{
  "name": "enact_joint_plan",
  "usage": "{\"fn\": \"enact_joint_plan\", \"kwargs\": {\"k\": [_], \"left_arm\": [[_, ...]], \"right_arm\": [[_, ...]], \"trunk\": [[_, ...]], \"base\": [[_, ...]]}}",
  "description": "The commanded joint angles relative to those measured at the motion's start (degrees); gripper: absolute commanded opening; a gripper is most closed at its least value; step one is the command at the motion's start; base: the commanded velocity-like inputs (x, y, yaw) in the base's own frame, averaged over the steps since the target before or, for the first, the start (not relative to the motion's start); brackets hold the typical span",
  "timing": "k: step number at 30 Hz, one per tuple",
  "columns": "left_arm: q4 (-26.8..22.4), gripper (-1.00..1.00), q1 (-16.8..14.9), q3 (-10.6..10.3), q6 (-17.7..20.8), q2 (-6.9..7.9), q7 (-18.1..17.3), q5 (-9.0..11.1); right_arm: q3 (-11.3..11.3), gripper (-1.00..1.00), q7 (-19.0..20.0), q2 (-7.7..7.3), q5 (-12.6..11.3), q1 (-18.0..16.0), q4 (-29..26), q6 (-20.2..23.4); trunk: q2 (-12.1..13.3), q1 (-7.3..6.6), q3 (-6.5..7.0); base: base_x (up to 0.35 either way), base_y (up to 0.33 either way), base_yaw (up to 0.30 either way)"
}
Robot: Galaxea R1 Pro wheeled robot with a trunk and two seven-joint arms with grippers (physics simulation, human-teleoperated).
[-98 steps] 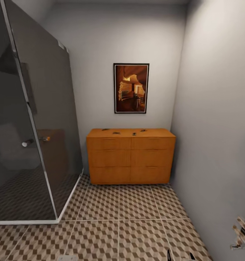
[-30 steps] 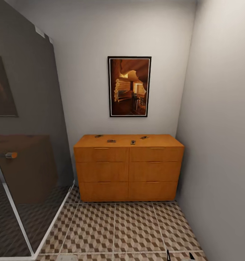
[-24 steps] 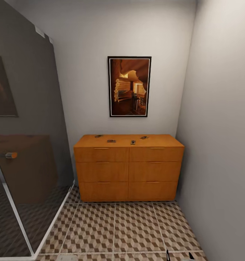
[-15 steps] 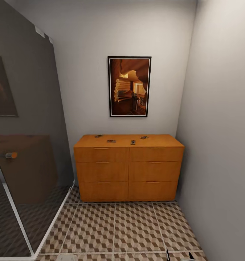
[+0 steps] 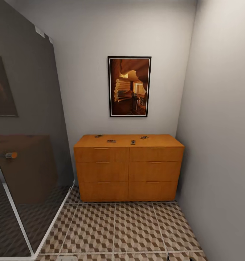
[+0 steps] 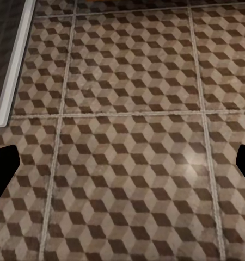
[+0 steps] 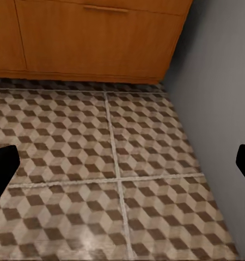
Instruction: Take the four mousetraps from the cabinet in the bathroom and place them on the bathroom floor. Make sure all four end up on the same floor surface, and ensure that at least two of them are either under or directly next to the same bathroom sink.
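Four small flat brown wooden mousetraps with dark wire parts lie on top of the low, wide orange-brown wooden cabinet (image 5: 129,168): the leftmost mousetrap (image 5: 98,136) near its back left, the second mousetrap (image 5: 111,141) just right of that, the third mousetrap (image 5: 133,142) near the front middle, the fourth mousetrap (image 5: 144,137) further right. Above the cabinet hangs a black-framed picture (image 5: 129,86). Left of the cabinet stands a dark glass shower screen (image 5: 26,145). In front of the cabinet spreads the cube-patterned brown and beige tiled bathroom floor (image 5: 115,228).

Left gripper (image 6: 122,166) hangs over bare floor tiles, its dark fingertips (image 6: 2,168) wide apart. Right gripper (image 7: 122,163) hangs over floor near the cabinet's lower right corner, beside the grey wall (image 7: 220,87), its fingertips (image 7: 2,166) likewise spread.
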Motion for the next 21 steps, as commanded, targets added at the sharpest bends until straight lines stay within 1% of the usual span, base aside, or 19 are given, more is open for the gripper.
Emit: {"fn": "enact_joint_plan", "kwargs": {"k": [1, 3, 4, 6, 7, 9, 10, 13, 14, 15, 18, 19, 21], "left_arm": [[0.0, 1.0, 0.0, -0.2, -0.2, 0.02, 0.3, 0.0], [0.1, 1.0, 0.0, -0.2, -0.2, 0.0, 0.3, 0.0], [0.1, 1.0, 0.0, -0.2, -0.2, -0.02, 0.3, 0.0], [0.1, 1.0, 0.0, -0.3, -0.2, -0.03, 0.3, 0.0], [0.1, 1.0, 0.0, -0.3, -0.2, -0.03, 0.3, 0.0], [0.1, 1.0, 0.0, -0.3, -0.2, -0.04, 0.3, 0.0], [0.1, 1.0, 0.0, -0.3, -0.2, -0.04, 0.3, 0.0], [0.1, 1.0, 0.0, -0.3, -0.2, -0.04, 0.3, 0.0], [0.1, 1.0, 0.0, -0.3, -0.2, -0.04, 0.3, 0.0], [0.1, 1.0, 0.0, -0.3, -0.2, -0.06, 0.3, 0.0], [0.1, 1.0, 0.0, -0.4, -0.2, -0.09, 0.3, 0.0], [0.1, 1.0, 0.0, -0.4, -0.2, -0.11, 0.3, 0.0], [0.2, 1.0, 0.0, -0.4, -0.2, -0.11, 0.3, 0.0]], "right_arm": [[0.2, 1.0, -0.6, 0.11, 0.5, -0.1, -0.3, 1.9], [0.2, 1.0, -0.5, 0.62, 0.6, -0.1, -1.7, 5.2], [0.2, 1.0, -0.5, 2.0, 0.8, -0.1, -5.1, 9.3], [0.2, 1.0, -0.5, 2.91, 1.5, -0.1, -7.6, 11.3], [0.2, 1.0, -0.6, 3.62, 2.5, -0.1, -10.0, 12.8], [0.2, 1.0, -0.7, 4.11, 3.9, -0.1, -12.4, 14.2], [0.2, 1.0, -0.9, 4.43, 5.4, -0.1, -14.9, 15.5], [0.2, 1.0, -0.9, 4.71, 7.1, -0.1, -18.9, 18.3], [0.2, 1.0, -1.0, 4.81, 7.8, -0.1, -21.7, 20.7], [0.2, 1.0, -1.0, 4.9, 8.4, -0.1, -25.9, 24.9], [0.2, 1.0, -0.9, 4.95, 8.7, -0.1, -30.1, 29.1], [0.2, 1.0, -0.9, 4.97, 8.8, -0.1, -32.8, 31.6], [0.2, 1.0, -0.9, 4.95, 8.9, -0.1, -35.2, 33.7]], "trunk": [[0.0, 0.0, -0.07], [0.0, 0.0, -0.07], [0.0, 0.0, -0.07], [0.0, 0.0, -0.07], [0.0, 0.0, -0.07], [0.0, 0.0, -0.07], [0.0, 0.0, -0.07], [0.0, 0.0, -0.07], [0.0, 0.0, -0.07], [0.0, 0.0, -0.07], [0.0, 0.0, -0.07], [0.0, 0.0, -0.07], [0.0, 0.0, -0.07]], "base": [[0.0, 0.0, 0.0], [0.0, 0.0, 0.0], [0.0, 0.0, 0.0], [0.0, 0.0, 0.0], [0.0, 0.0, 0.0], [0.0, 0.0, 0.0], [0.0, 0.0, 0.0], [0.0, 0.0, 0.0], [0.0, 0.0, 0.0], [0.0, 0.0, 0.0], [0.0, 0.0, 0.0], [0.0, 0.0, 0.0], [0.0, 0.0, 0.0]]}}
